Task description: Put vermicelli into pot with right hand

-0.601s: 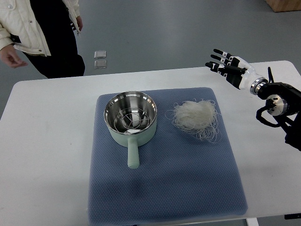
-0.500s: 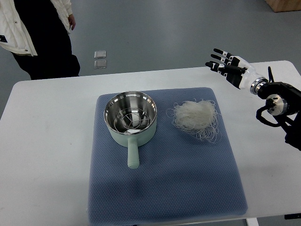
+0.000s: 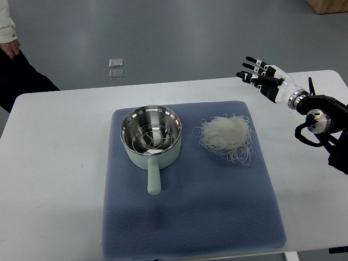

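Note:
A loose nest of white vermicelli lies on the blue mat, right of centre. A mint-green pot with a steel inside and a wire rack in it stands left of the vermicelli, its handle pointing toward the near edge. My right hand is open with fingers spread, empty, above the table's far right edge, up and right of the vermicelli and apart from it. The left arm does not show.
The white table carries the mat. A person in dark trousers stands at the far left corner, mostly out of frame. Two small square plates lie on the grey floor beyond the table.
The person has walked left, nearly out of the picture. My right hand has barely moved. The pot and vermicelli have not moved.

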Action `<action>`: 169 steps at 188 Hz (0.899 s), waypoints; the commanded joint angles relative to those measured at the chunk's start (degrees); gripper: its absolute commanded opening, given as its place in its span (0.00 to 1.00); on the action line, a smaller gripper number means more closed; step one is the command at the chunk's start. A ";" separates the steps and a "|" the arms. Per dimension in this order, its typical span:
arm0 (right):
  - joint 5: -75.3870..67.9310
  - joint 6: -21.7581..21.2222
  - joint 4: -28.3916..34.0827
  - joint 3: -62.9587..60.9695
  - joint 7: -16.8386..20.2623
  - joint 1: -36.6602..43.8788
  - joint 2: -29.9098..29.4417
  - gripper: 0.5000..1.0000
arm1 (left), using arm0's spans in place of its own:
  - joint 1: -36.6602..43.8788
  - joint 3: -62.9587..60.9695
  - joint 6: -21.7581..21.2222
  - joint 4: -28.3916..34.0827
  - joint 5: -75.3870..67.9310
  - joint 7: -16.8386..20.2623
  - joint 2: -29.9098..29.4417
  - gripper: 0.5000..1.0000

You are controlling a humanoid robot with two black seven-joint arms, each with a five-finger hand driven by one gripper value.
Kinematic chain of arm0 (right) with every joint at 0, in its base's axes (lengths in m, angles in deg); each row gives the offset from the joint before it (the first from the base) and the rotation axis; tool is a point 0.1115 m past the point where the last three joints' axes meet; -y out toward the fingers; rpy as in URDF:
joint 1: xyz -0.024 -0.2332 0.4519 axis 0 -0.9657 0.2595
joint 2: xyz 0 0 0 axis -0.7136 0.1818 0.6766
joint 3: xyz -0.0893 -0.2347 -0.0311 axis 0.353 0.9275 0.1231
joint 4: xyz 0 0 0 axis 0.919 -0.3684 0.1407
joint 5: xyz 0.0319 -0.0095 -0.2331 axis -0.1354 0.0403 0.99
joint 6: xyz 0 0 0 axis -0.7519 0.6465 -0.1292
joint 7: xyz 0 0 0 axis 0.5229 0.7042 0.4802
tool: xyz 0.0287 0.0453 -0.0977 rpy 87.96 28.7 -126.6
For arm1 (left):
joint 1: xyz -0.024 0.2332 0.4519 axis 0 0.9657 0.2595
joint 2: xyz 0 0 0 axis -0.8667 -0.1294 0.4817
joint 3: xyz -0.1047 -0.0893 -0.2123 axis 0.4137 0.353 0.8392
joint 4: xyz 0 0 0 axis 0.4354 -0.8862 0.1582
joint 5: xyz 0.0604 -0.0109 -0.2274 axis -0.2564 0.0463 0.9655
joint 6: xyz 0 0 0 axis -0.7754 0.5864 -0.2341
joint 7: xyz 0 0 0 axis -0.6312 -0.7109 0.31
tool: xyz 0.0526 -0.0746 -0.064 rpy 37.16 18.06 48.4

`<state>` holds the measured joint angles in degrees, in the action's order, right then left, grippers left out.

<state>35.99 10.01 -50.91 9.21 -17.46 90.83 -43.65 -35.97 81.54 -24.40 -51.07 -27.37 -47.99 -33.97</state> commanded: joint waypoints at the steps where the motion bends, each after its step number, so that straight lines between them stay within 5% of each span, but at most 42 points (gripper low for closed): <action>1: 0.00 -0.17 0.09 0.00 0.00 -0.03 0.25 0.86 | -0.01 0.09 0.00 -0.04 0.00 0.00 0.00 1.00; 83: 2.64 -0.44 1.06 0.18 0.00 0.14 0.78 0.85 | -0.01 0.09 0.00 0.05 0.00 0.00 0.00 1.00; 169: 17.40 -7.03 2.99 1.23 0.00 0.93 2.62 0.85 | -0.01 0.00 0.00 0.40 0.09 0.00 0.00 1.00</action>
<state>48.64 5.29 -49.11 9.72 -17.46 91.29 -41.80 -35.98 81.58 -24.39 -50.83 -27.33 -47.99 -33.97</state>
